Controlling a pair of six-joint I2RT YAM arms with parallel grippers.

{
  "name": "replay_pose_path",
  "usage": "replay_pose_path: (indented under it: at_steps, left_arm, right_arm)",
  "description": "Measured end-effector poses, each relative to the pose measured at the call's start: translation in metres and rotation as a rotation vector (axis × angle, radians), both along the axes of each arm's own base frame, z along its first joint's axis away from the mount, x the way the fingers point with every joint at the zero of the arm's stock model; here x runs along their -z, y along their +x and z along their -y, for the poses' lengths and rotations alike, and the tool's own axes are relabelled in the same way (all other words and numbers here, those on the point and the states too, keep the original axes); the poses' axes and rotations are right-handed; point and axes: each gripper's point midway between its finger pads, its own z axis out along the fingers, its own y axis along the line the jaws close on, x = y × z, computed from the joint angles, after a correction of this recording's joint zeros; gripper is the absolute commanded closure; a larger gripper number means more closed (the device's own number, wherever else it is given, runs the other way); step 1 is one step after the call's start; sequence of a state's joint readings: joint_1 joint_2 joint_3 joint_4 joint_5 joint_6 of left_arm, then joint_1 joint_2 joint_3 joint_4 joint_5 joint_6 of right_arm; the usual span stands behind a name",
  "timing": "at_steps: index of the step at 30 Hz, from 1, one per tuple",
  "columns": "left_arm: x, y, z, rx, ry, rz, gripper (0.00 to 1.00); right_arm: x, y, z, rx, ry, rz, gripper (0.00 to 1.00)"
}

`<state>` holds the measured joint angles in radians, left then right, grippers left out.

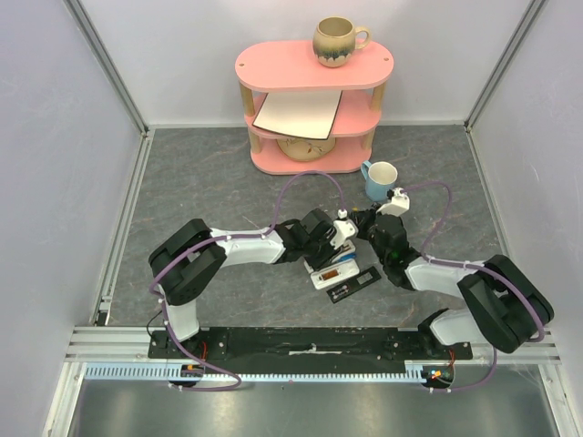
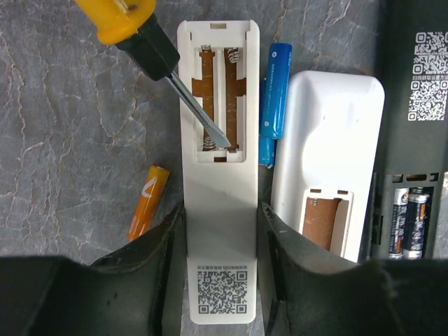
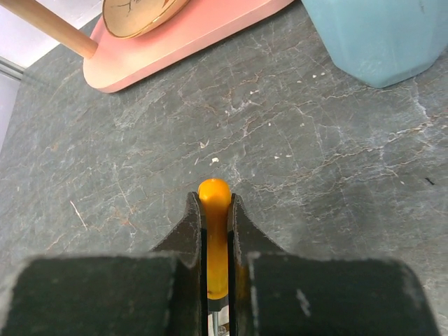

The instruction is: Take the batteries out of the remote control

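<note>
My left gripper (image 2: 222, 217) is shut on the lower end of a white remote control (image 2: 217, 175), which lies face down with its battery bay (image 2: 218, 98) open and empty, springs showing. The right gripper (image 3: 215, 203) is shut on an orange-handled screwdriver (image 3: 215, 238), and the screwdriver's blade tip (image 2: 220, 140) rests inside that bay. Loose batteries lie on the table: an orange one (image 2: 148, 201) to the left and two blue ones (image 2: 276, 89) to the right. A second white remote (image 2: 325, 140) lies alongside, and a black remote (image 2: 413, 126) still holds two cells (image 2: 409, 222). Both grippers meet over the remotes (image 1: 332, 271).
A pink three-tier shelf (image 1: 312, 64) stands at the back with a brown mug (image 1: 337, 41) on top, a white board (image 1: 299, 114) and a bowl (image 1: 305, 147) below. A blue mug (image 1: 380, 179) stands just behind the right gripper. Walls enclose the grey table.
</note>
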<state>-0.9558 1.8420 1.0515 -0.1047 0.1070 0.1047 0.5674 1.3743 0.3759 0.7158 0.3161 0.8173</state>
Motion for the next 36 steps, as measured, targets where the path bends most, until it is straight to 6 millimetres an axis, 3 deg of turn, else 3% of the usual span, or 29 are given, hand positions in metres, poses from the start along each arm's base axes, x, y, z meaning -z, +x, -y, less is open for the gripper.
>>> replay_pose_path:
  at_steps: [7, 13, 18, 22, 28, 32, 36]
  left_arm:
    - [-0.001, -0.001, 0.001, -0.001, -0.015, 0.020, 0.98]
    - [-0.002, 0.001, -0.029, -0.086, 0.001, 0.050, 0.98]
    - [-0.009, -0.006, -0.069, -0.162, 0.001, 0.083, 0.98]
    - [-0.035, -0.001, -0.087, -0.232, -0.087, 0.134, 0.98]
    - [-0.084, 0.028, -0.120, -0.416, -0.253, 0.252, 0.98]
    - [-0.095, 0.036, -0.143, -0.525, -0.289, 0.303, 0.98]
    - [-0.091, 0.052, -0.167, -0.654, -0.272, 0.311, 0.98]
  right_arm:
    - [-0.013, -0.007, 0.011, 0.014, -0.035, 0.020, 1.00]
    - [-0.076, -0.016, -0.002, -0.031, 0.070, 0.182, 1.00]
    - [-0.097, -0.019, 0.001, -0.032, 0.090, 0.234, 1.00]
    - [-0.104, -0.021, 0.003, -0.033, 0.089, 0.253, 1.00]
    - [-0.101, -0.022, 0.004, -0.036, 0.070, 0.246, 1.00]
    - [-0.098, -0.023, 0.003, -0.045, 0.060, 0.237, 1.00]
    - [-0.095, -0.024, 0.002, -0.053, 0.048, 0.229, 1.00]
